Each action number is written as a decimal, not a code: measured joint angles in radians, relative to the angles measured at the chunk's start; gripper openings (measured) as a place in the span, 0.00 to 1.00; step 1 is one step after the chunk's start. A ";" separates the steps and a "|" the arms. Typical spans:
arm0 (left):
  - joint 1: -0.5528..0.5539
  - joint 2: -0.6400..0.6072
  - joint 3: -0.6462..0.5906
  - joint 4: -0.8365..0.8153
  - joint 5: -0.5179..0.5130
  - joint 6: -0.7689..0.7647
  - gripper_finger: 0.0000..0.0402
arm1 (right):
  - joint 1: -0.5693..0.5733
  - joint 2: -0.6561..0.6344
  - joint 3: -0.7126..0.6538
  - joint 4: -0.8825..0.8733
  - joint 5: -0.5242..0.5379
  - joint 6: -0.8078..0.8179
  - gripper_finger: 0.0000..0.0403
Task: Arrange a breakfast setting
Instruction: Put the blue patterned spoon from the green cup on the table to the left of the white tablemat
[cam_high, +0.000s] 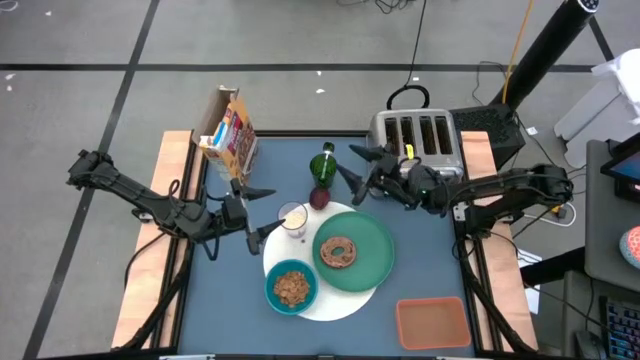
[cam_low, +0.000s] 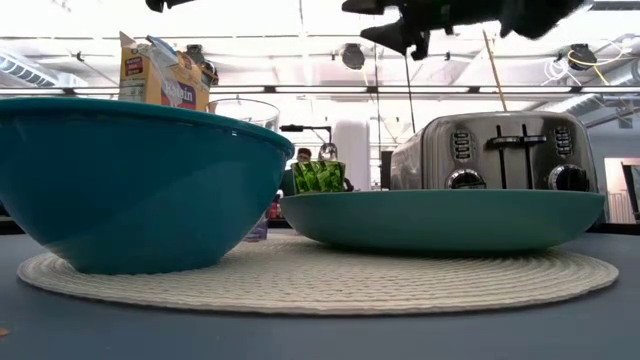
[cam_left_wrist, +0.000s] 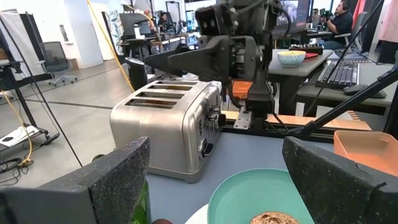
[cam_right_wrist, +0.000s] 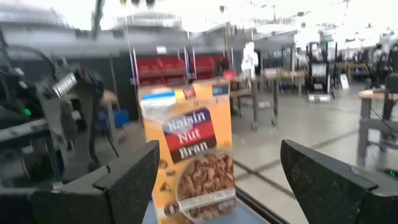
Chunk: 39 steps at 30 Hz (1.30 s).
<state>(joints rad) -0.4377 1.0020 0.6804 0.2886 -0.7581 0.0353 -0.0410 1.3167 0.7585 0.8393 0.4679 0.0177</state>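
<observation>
A white round placemat (cam_high: 345, 298) lies in the middle of the blue table. On it rest a green plate (cam_high: 372, 255) with a brown bagel (cam_high: 338, 252), and a teal bowl (cam_high: 292, 287) of cereal. A clear glass (cam_high: 293, 218) stands at the mat's far left edge, with a dark-red fruit (cam_high: 318, 198) just beyond it. My left gripper (cam_high: 272, 210) hovers open, level, left of the glass. My right gripper (cam_high: 352, 176) hangs open in the air between the fruit and the toaster (cam_high: 415, 140). Nothing sits between either pair of fingers.
A green bottle (cam_high: 322, 165) stands behind the fruit. A cereal box (cam_high: 228, 135) stands at the far left, and it shows in the right wrist view (cam_right_wrist: 193, 155). An orange tray (cam_high: 432, 322) lies at the near right corner. Bare table shows left of the bowl.
</observation>
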 joint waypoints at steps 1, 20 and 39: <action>0.000 0.000 0.000 0.000 0.000 0.000 0.93 | -0.005 0.000 0.033 -0.062 0.000 0.004 0.81; 0.000 0.000 0.000 0.000 0.000 0.002 0.93 | -0.209 0.053 0.190 -0.684 0.001 0.420 0.81; 0.009 0.000 0.000 0.001 0.000 0.017 0.93 | -0.260 0.220 0.206 -0.559 -0.157 0.409 0.81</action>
<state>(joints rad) -0.4287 1.0020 0.6805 0.2893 -0.7582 0.0521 -0.3008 1.5371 0.9647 0.2805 0.3111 0.4264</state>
